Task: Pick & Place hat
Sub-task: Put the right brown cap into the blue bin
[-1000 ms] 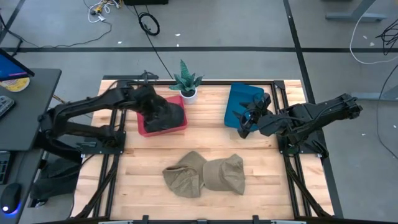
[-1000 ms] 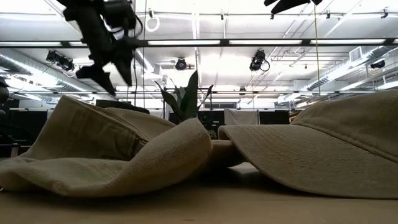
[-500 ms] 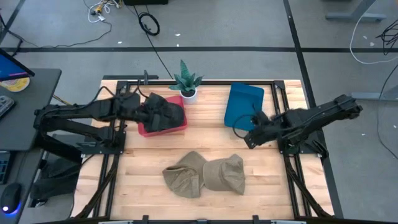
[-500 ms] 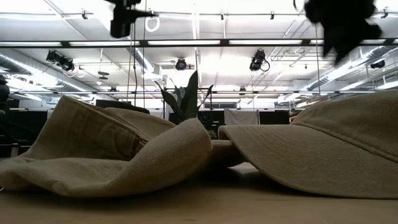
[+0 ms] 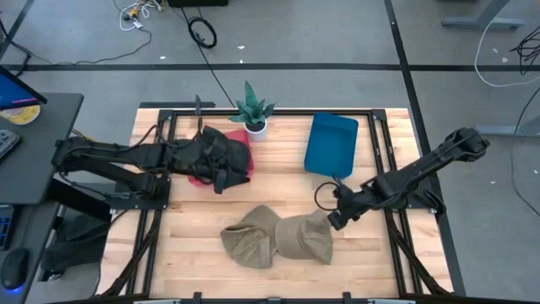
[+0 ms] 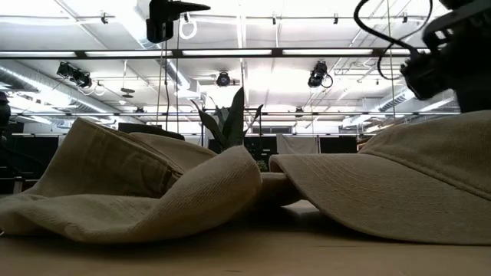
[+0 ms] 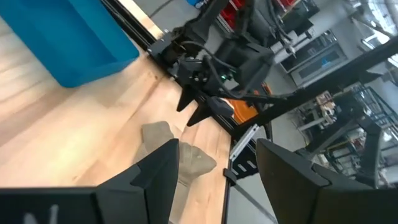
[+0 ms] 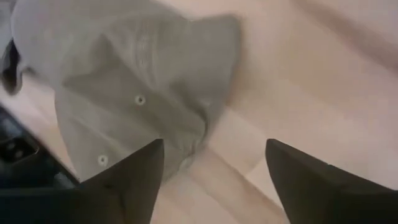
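Two khaki hats lie side by side on the wooden table near its front edge, the left one (image 5: 249, 242) crumpled, the right one (image 5: 307, 236) touching it. They fill the low view (image 6: 138, 192) (image 6: 399, 180). My right gripper (image 5: 336, 215) is open and empty, just off the right hat's right edge; the right wrist view shows its fingers apart (image 8: 214, 186) above that hat (image 8: 137, 93). My left gripper (image 5: 223, 173) is open and empty above the red bin (image 5: 245, 139); its own view shows its fingers apart (image 7: 214, 180).
A blue bin (image 5: 332, 143) stands at the back right. A small potted plant (image 5: 251, 114) stands at the back middle beside the red bin, which my left arm mostly covers. Bare table lies between the bins and the hats.
My right gripper has gone from over the blue bin toward the table's near edge and down, to the right hat's right edge. My left gripper has risen over the red bin and tipped up from pointing down. The hats have not moved.
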